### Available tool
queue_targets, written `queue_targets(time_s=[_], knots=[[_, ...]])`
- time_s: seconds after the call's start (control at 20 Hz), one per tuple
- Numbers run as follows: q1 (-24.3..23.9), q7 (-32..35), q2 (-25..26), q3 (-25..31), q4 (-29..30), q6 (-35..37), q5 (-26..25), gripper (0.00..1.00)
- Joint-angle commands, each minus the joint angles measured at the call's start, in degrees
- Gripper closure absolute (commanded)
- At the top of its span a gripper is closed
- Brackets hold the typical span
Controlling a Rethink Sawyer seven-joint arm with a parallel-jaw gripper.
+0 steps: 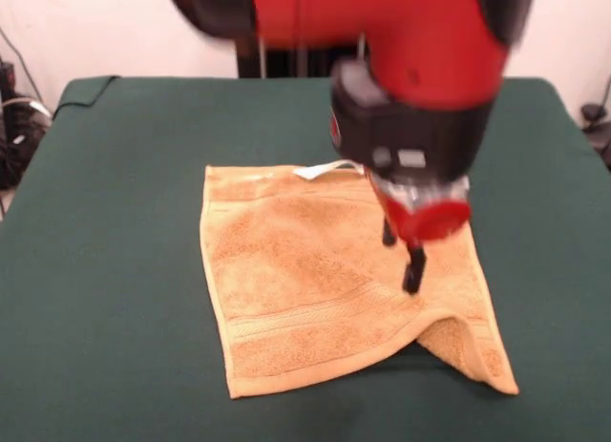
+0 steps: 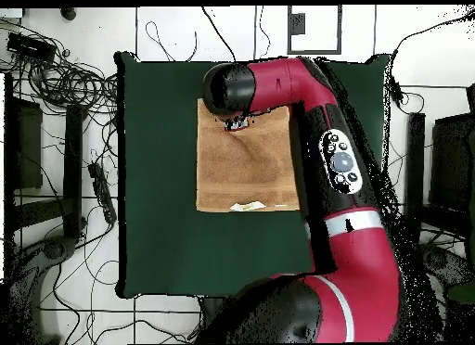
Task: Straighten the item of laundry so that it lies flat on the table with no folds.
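The orange-tan towel [image 1: 315, 280] lies spread on the green table [image 1: 105, 270], its white tag [image 1: 323, 169] at the far edge. Its near right corner [image 1: 468, 351] is lifted into a ridge, with a crease running up from it. My gripper [image 1: 402, 255] hangs over the towel's right half, just behind that ridge. Its black fingers [image 1: 413, 268] are apart and hold nothing. In the overhead view the towel [image 2: 246, 170] sits at the middle of the table [image 2: 158, 174], and the arm's head hides the gripper [image 2: 238, 123] at the towel's top edge.
The red arm [image 2: 339, 165] lies along the towel's right side in the overhead view. Cables and dark gear [image 2: 56, 82] lie on the floor left of the table. A corner of the green cloth is turned up at the far left [image 1: 91, 89].
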Motion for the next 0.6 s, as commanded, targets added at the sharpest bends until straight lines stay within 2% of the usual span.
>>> queue_targets(time_s=[0.05,0.4,0.6], knots=[[-1.7,13.0,-20.1,-1.8,23.7,-8.9,4.7,0.0],[-2.8,18.5,-32.6,-6.0,34.1,-11.9,9.8,0.0],[-2.5,19.7,-31.6,-8.2,34.8,-13.6,9.7,0.0]])
